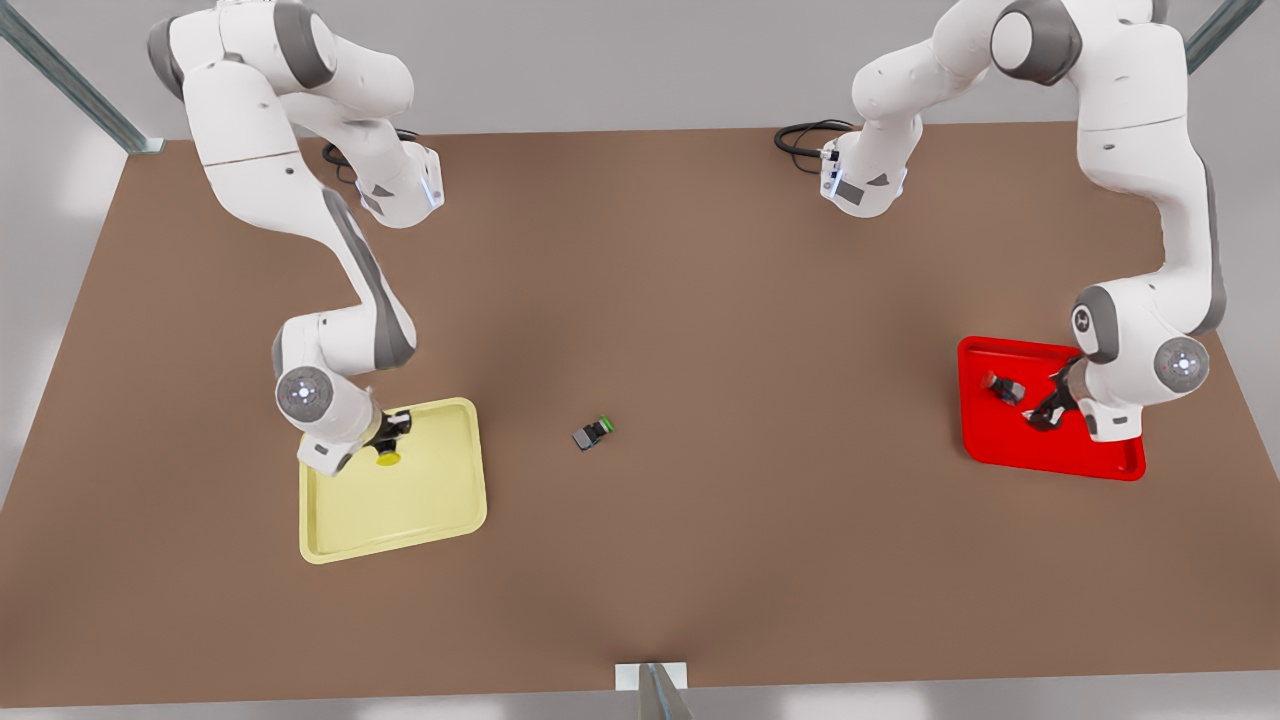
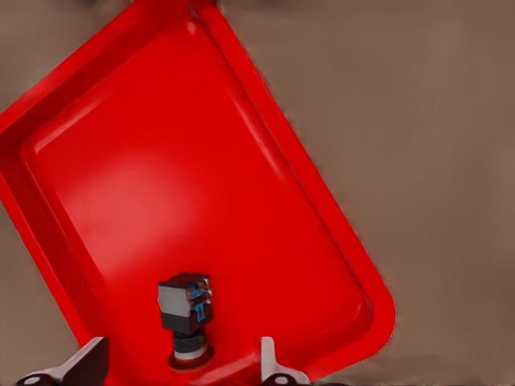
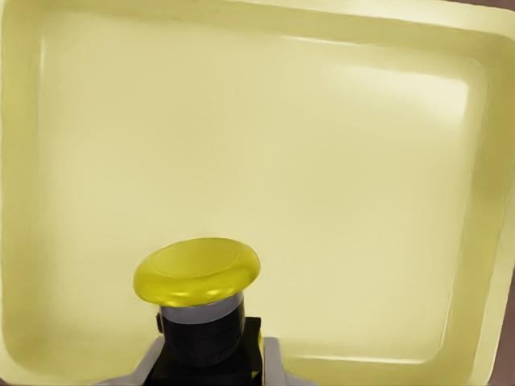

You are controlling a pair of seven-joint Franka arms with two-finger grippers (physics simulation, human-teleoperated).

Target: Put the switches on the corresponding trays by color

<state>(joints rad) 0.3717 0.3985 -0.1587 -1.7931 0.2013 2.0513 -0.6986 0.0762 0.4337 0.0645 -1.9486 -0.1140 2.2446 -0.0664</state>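
My right gripper (image 1: 393, 440) pinched the small yellow-capped switch (image 3: 197, 273) by its stiff black body, over the pale yellow tray (image 1: 440, 500). My left gripper (image 1: 1045, 405) had its fingers (image 2: 88, 362) spread beside the red-capped switch (image 2: 185, 310) lying on the bright red tray (image 2: 161, 161). I judged both light and rigid, the round cap slippery.

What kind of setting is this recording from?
Likely a simulated lab workbench: a bare brown table framed by metal struts, with two white arms mounted along one edge, working over a yellow tray and a red tray.

A small red-capped push-button switch (image 1: 1003, 387) is lying in the bright red shallow tray (image 1: 1050, 455) at the front view's right; the yellow-capped switch (image 1: 388, 457) is sitting over the pale yellow tray (image 1: 420, 510) at its left, and a small green-capped switch (image 1: 592, 433) is lying on the brown table (image 1: 700, 300) between them.
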